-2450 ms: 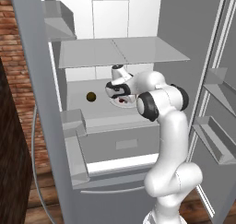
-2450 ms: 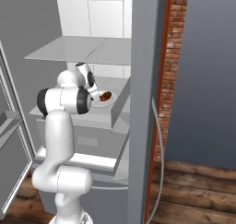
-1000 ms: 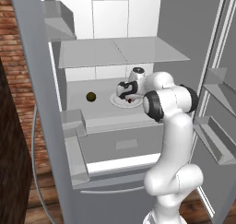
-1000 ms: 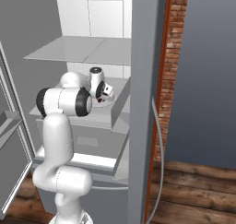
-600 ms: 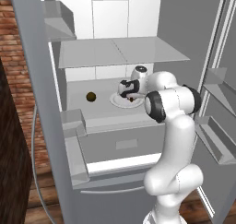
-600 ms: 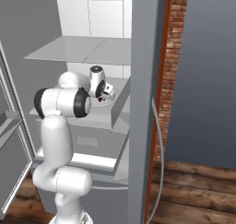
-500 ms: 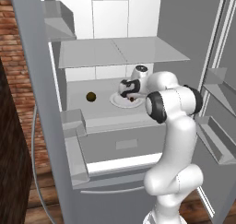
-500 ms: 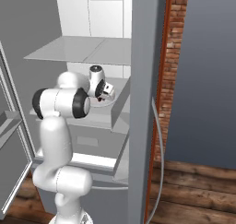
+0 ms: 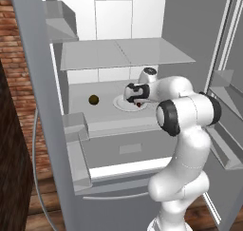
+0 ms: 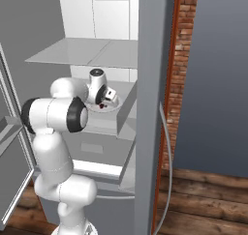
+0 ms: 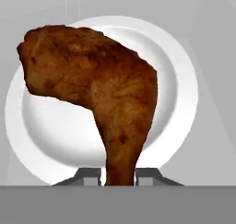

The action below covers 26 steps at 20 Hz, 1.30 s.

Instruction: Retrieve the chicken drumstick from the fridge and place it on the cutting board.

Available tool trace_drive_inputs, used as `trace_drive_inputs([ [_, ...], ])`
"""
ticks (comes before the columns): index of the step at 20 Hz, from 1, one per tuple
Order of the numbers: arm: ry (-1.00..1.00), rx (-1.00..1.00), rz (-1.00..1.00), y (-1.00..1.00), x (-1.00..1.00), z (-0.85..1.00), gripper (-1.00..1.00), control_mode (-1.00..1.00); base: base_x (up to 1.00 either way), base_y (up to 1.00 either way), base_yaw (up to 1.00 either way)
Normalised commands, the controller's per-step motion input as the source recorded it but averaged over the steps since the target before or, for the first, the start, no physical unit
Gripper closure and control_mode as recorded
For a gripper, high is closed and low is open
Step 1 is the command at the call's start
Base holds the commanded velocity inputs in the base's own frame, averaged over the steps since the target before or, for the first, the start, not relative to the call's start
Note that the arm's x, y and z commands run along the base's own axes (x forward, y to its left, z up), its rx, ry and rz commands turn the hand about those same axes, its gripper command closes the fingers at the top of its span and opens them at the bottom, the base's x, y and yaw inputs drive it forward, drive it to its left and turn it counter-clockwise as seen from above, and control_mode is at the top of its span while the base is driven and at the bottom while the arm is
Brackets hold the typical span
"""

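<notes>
On the fridge shelf, over a white plate, the claw is clamped on the thin end of the drumstick. A dark ball sits left of the plate.

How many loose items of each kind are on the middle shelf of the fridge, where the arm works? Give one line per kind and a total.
Chicken drumstick: 1
White plate: 1
Small dark olive-brown ball: 1
Total: 3
</notes>
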Motion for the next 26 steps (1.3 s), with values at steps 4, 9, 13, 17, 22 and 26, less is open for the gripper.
trace_drive_inputs([
  [4, -0.06, 0.00, 0.01, 0.00, -0.54, 0.00, 1.00, -1.00, 0.00, 0.00, 0.00],
  [9, -0.02, 0.00, 0.00, 0.00, -0.56, 0.12, 1.00, -1.00, 0.00, 0.00, 0.00],
  [13, 0.00, 0.00, 0.00, 0.00, -0.63, 0.48, 1.00, -1.00, 0.00, 0.00, 0.00],
  [17, -0.01, 0.00, 0.00, 0.00, -0.57, 0.81, 1.00, -1.00, 0.00, 0.00, 0.00],
  [22, 0.00, 0.00, 0.00, 0.00, -0.72, 0.58, 1.00, -1.00, 0.00, 0.00, 0.00],
  [26, 0.00, 0.00, 0.00, 0.00, -0.85, 0.52, 1.00, -1.00, 0.00, 0.00, 0.00],
])
